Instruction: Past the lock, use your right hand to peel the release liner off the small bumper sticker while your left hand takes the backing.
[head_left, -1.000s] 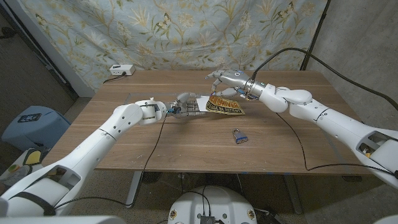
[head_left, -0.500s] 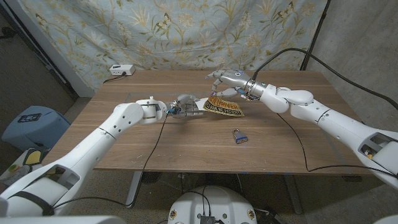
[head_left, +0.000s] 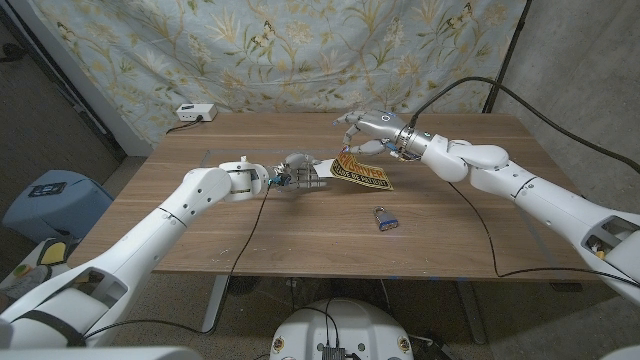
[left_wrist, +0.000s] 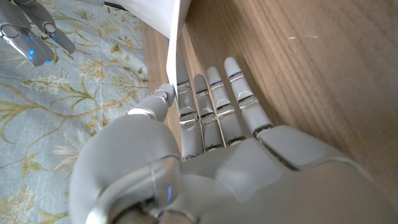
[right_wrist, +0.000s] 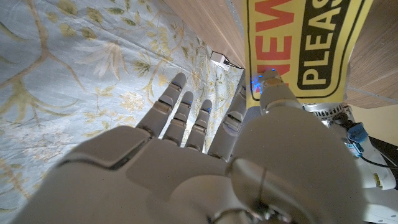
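A brown wooden table (head_left: 300, 235) carries a small blue padlock (head_left: 385, 219) near the middle of its front half and a white power strip (head_left: 195, 113) at its far left corner.

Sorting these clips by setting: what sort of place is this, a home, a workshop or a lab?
Probably a makeshift lab or test room: a floral cloth backdrop hangs behind a bare wooden table, cables trail across it, and a small white box sits at its far edge.
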